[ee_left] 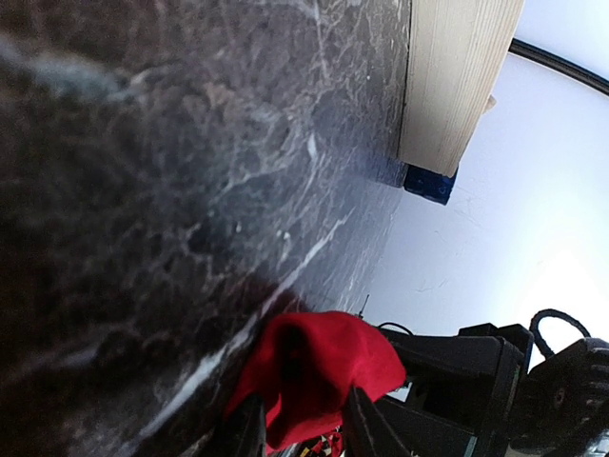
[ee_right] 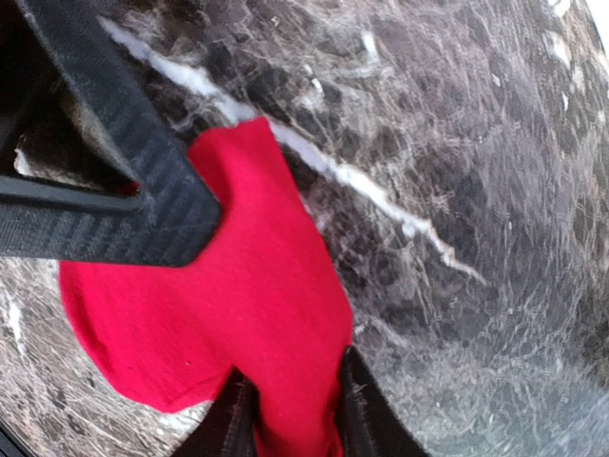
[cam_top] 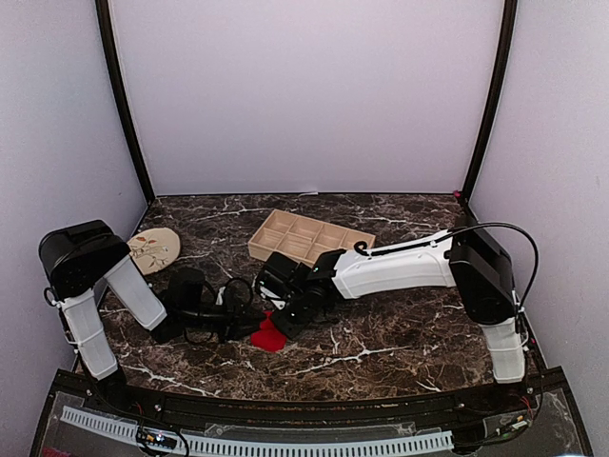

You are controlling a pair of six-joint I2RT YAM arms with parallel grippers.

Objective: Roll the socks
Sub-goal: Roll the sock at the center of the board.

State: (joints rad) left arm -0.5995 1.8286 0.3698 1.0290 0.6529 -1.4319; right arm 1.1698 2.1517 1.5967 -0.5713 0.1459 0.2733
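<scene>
Red sock (cam_top: pixel 269 335) near wooden tray (cam_top: pixel 266 253)

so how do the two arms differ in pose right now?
Left arm is folded, elbow raised high; right arm stretches long and low across the table. Left gripper reaches the red sock from the left, right gripper from the right. Neither is fully shut on it.
</scene>
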